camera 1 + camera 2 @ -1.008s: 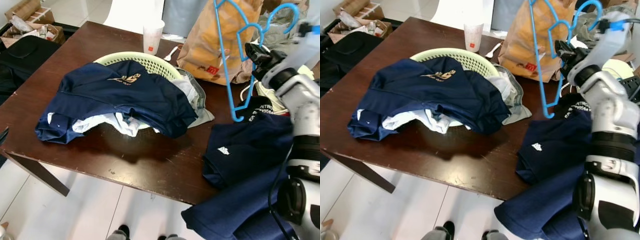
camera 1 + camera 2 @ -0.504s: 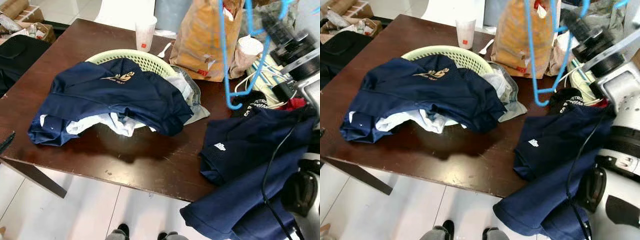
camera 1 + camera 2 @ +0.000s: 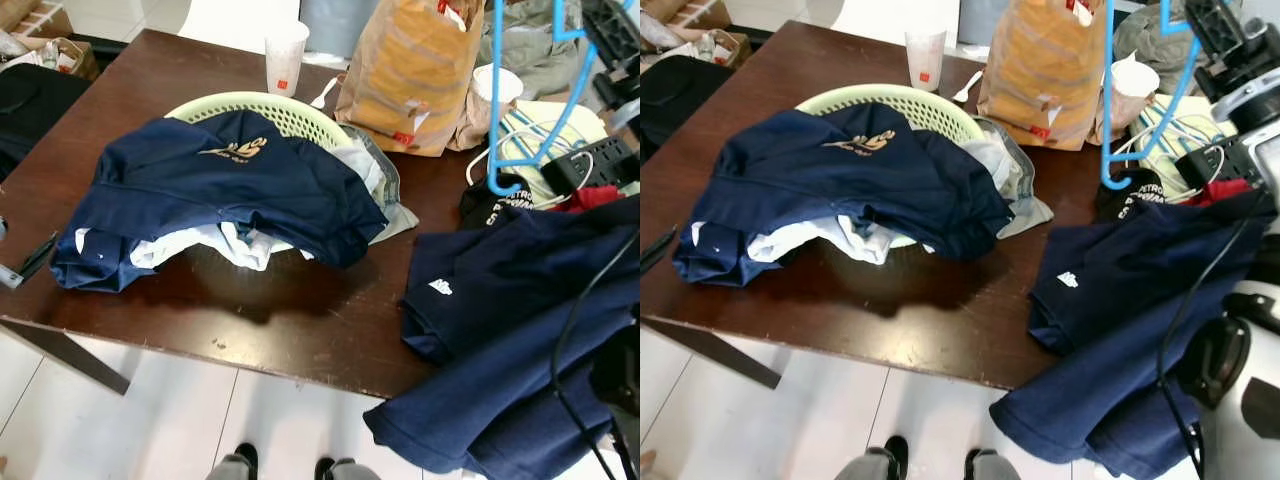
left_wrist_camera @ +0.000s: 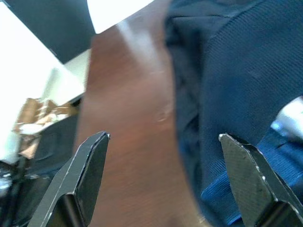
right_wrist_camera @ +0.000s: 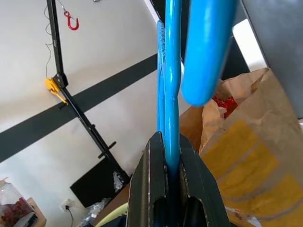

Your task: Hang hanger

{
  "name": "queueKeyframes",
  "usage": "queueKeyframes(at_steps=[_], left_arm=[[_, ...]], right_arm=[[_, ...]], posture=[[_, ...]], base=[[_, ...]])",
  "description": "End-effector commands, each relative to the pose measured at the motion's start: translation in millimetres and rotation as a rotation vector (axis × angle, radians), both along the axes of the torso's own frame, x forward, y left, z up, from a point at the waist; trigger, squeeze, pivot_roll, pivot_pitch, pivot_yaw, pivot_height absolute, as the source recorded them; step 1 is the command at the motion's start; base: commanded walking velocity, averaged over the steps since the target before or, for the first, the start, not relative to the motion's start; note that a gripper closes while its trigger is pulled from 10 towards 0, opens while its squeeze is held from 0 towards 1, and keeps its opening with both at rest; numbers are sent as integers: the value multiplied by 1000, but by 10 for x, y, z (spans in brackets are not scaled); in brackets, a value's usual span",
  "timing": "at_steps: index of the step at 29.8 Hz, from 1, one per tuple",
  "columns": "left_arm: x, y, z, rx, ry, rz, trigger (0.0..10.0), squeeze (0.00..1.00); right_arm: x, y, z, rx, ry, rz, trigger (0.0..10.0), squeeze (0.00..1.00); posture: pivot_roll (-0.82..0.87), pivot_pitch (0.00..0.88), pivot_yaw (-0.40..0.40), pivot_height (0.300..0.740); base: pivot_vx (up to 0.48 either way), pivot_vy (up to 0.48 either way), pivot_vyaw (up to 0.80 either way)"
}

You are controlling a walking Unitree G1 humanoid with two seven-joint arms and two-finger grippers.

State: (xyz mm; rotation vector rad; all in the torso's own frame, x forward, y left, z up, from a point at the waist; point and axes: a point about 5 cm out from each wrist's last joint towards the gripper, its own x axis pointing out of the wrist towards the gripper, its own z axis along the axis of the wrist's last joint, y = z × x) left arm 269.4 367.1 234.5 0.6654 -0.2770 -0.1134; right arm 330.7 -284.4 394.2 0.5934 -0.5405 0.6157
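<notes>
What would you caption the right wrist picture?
Right pincer clamped on a blue hanger, brown paper bag behind.

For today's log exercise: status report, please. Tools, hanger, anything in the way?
Right tool shut on hanger, held high over table. Left tool open by shirt. Paper bag close beside hanger.

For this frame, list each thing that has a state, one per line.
hanger: lifted above the table, gripped by the right gripper.
left gripper: jaws open, at the table's edge beside a navy shirt.
laundry basket: upright, draped with clothes.
paper bag: standing, open top.
plastic cup: upright.
</notes>
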Motion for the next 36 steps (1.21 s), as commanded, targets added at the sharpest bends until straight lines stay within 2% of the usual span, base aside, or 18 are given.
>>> queueKeyframes(at_steps=[1,3,4,6,12,15,17,19,23,28,31,36], left_arm=[[0,-5,-69,-66,5,-16,10000,0],[59,-87,-103,-153,8,-80,10000,0],[59,-87,-103,-153,8,-80,10000,0],[84,-149,-195,-211,50,-135,10000,0],[53,-225,-297,-230,99,-196,10000,0],[-18,-242,-359,-230,129,-226,10000,0],[-85,-221,-398,-220,149,-225,10000,0],[-85,-221,-398,-220,149,-225,10000,0],[-248,-263,-582,-227,195,-210,10000,0],[-303,-250,-652,-236,192,-170,10000,0],[-341,-198,-679,-228,159,-103,10000,0],[-327,-149,-645,-224,118,-61,10000,0]], right_arm=[[-52,-43,82,-5,-26,-5,10000,0],[-40,-36,104,-5,-23,-6,10000,0],[-40,-36,104,-5,-23,-6,10000,0],[-32,-21,107,-21,-17,-5,10000,0],[-28,-14,102,-16,-9,-3,10000,0],[-26,-33,77,-19,1,-12,10000,0],[-22,-79,45,-7,11,-23,10000,0],[-22,-79,45,-7,11,-23,10000,0],[0,-117,-46,-3,29,-32,10000,0],[9,-116,-82,-5,38,-30,10000,0],[18,-124,-110,-2,41,-30,10000,0],[22,-125,-137,-2,41,-26,10000,0]], posture=[[-170,316,-148,740],[-174,318,-149,740],[-174,318,-149,740],[-174,318,-149,740],[-172,323,-145,740],[-164,320,-136,740],[-158,320,-135,740],[-158,320,-135,740],[-134,305,-127,740],[-124,293,-129,740],[-123,278,-130,740],[-122,270,-128,740]], base=[[0,0,0],[0,0,0],[0,0,0],[0,0,0],[0,0,0],[0,0,0],[0,0,0],[0,0,0],[0,0,0],[0,0,0],[0,0,0],[0,0,0]])
